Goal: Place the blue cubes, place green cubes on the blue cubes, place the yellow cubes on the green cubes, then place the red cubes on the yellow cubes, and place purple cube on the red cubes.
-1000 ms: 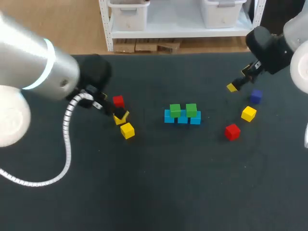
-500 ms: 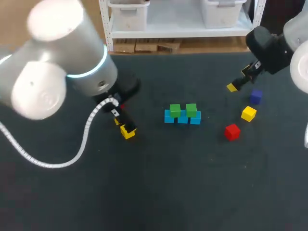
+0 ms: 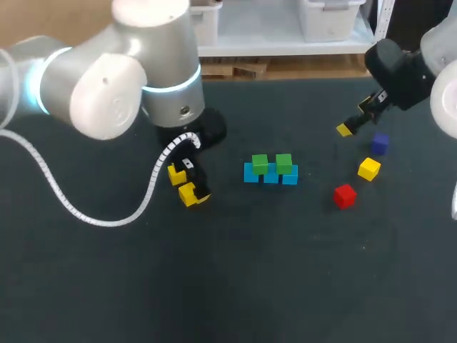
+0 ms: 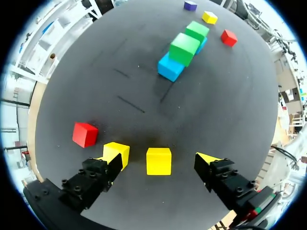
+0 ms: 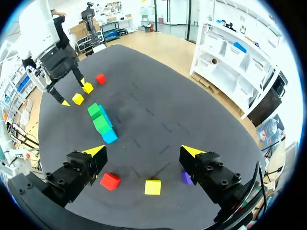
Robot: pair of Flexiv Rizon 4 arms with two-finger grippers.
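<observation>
left arm (image 3: 107,93) is coming down over the left yellow cube (image 3: 188,194), on the tabletop (image 3: 235,279) left of the stack; left jaws released, fingertips still above that cube, so hovering over it, not gripping; reads as the pre-grasp for the yellow layer, since the cube sits centred and roughly square below the jaws; stack base is mid-tabletop: a row of blue cubes (image 3: 270,176) touching each other, two green cubes (image 3: 260,163) on top side by side, each seeming to bridge a seam in the blue row, presumably why each tier steps inward; the green tops are bare, so yellow goes there next by my reckoning; left red cube (image 4: 85,134) lies just beside one finger, outside the jaws, on the far side of the yellow one; the head camera can't see it behind the arm; worth watching on the close, though it looks clear of the finger's path; right arm (image 3: 407,68) hangs over the far right of the tabletop, right jaws released, holding nothing; beneath them, well apart from the stack, right yellow cube (image 3: 368,168), right red cube (image 3: 344,195) and purple cube (image 3: 379,143) lie loose; purple farthest, red nearest; likely left there so the right arm can feed its own side without crossing the left
</observation>
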